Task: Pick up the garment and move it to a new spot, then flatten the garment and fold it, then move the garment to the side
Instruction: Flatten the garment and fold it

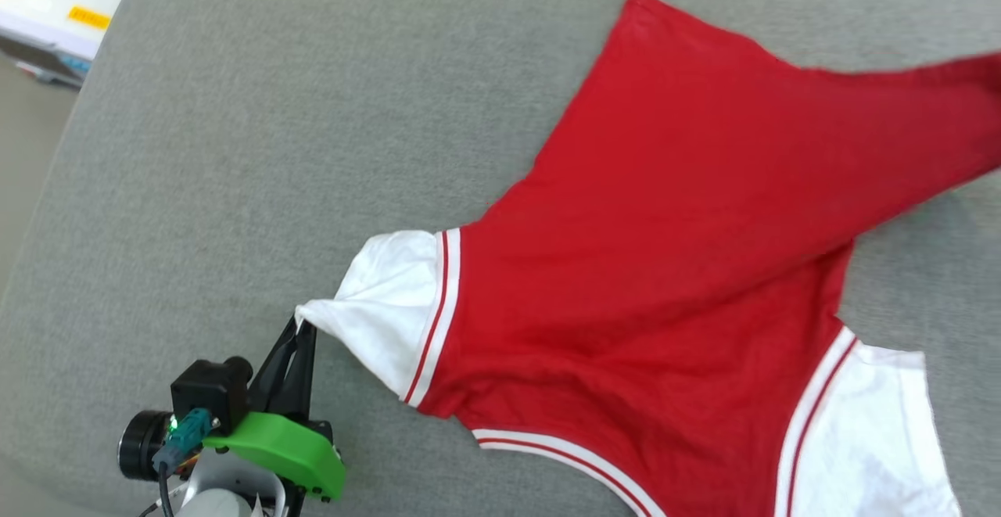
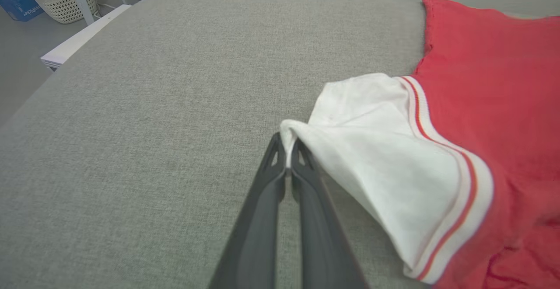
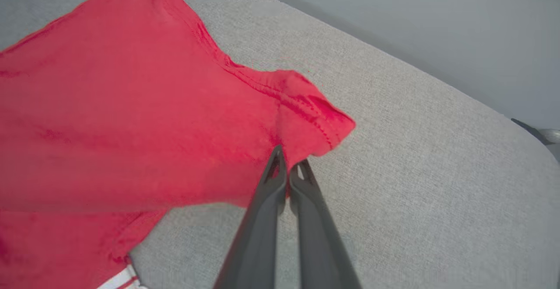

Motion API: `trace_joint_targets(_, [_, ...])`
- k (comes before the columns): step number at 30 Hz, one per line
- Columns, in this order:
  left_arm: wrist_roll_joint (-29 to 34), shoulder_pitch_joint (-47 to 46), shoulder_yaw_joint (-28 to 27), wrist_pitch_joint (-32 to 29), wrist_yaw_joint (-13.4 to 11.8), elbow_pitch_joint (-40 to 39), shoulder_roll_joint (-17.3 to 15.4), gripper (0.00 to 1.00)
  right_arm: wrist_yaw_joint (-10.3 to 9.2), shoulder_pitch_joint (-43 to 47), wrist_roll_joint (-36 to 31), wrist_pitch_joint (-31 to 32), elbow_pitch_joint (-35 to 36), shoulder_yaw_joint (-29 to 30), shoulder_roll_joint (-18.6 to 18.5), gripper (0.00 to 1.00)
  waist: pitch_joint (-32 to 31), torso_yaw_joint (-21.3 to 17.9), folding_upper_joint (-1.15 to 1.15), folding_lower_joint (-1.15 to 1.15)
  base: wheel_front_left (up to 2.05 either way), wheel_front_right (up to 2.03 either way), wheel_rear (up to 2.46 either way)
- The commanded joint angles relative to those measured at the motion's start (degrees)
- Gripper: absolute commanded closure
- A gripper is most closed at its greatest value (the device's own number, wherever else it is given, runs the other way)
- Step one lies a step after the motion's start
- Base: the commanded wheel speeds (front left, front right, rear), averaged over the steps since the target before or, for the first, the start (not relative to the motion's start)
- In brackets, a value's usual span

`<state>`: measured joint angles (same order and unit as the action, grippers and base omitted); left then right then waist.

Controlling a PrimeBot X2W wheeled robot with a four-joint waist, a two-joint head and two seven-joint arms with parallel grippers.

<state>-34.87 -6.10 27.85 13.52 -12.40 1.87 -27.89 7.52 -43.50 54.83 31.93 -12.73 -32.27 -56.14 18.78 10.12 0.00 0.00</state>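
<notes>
Head view has the garment (image 1: 665, 251) spread over the grey table (image 1: 274, 149), reaching away from the left pincer (image 1: 301, 328) up and to the right, with its red body running off that view's right edge. The left pincer is shut tight on the very tip of one white sleeve (image 1: 383, 306), which is drawn into a point between the two dark fingers, as the left wrist view shows close up. In the right wrist view the right pincer (image 3: 288, 158) is likewise closed, its tips nipping red cloth just under a rolled hem corner (image 3: 323, 118). Taken from the left pincer, that second hold lies at the far end of the garment, so the line between the two grips runs slantwise across the shirt, sleeve tip to far hem, not along shoulders or hem. The other white sleeve (image 1: 860, 423) and the striped collar band (image 1: 563, 450) lie to the right of the left pincer, loose on the table. Any lift or pull from here would likely tension that slanted line, leaving the loose sleeve side to drag or sag.
</notes>
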Motion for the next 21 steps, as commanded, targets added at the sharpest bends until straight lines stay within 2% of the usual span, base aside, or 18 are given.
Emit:
trace_joint_targets(1, [-0.5,1.1,-0.4,-0.1,-0.6,-0.3,-0.6,1.0,-0.03,3.6,1.0,-1.4,1.0,0.8,-1.3,1.0,-4.6,-4.7,0.0,0.0,0.0,0.0,0.0])
trace_joint_targets(4, [-0.9,2.7,-0.7,-0.3,-1.1,-0.7,-1.4,1.0,-0.03,12.3,2.9,-4.0,3.0,3.0,-3.9,1.0,-5.8,-6.1,0.0,0.0,0.0,0.0,0.0])
trace_joint_targets(9, [-1.2,4.3,-1.1,-0.6,-1.8,-1.8,-2.3,1.0,-0.03,27.0,5.9,-7.8,3.7,7.0,-4.2,1.0,-6.7,-7.6,0.0,0.0,0.0,0.0,0.0])
trace_joint_targets(13, [-1.3,4.7,-1.2,-1.0,-2.2,-2.7,-2.7,1.0,-0.03,38.5,7.5,-8.9,3.8,9.0,-1.7,1.0,-6.6,-8.0,0.0,0.0,0.0,0.0,0.0])
trace_joint_targets(16, [-1.2,4.4,-1.0,-1.3,-2.3,-3.0,-2.8,1.0,-0.03,45.8,7.3,-9.2,2.9,9.4,1.6,1.0,-6.2,-7.9,0.0,0.0,0.0,0.0,0.0])
trace_joint_targets(21, [-1.3,4.2,-0.8,-1.5,-2.4,-2.9,-2.8,1.0,-0.03,50.6,5.6,-10.2,1.7,11.4,6.4,0.99,-5.8,-8.0,0.0,0.0,0.0,0.0,0.0])
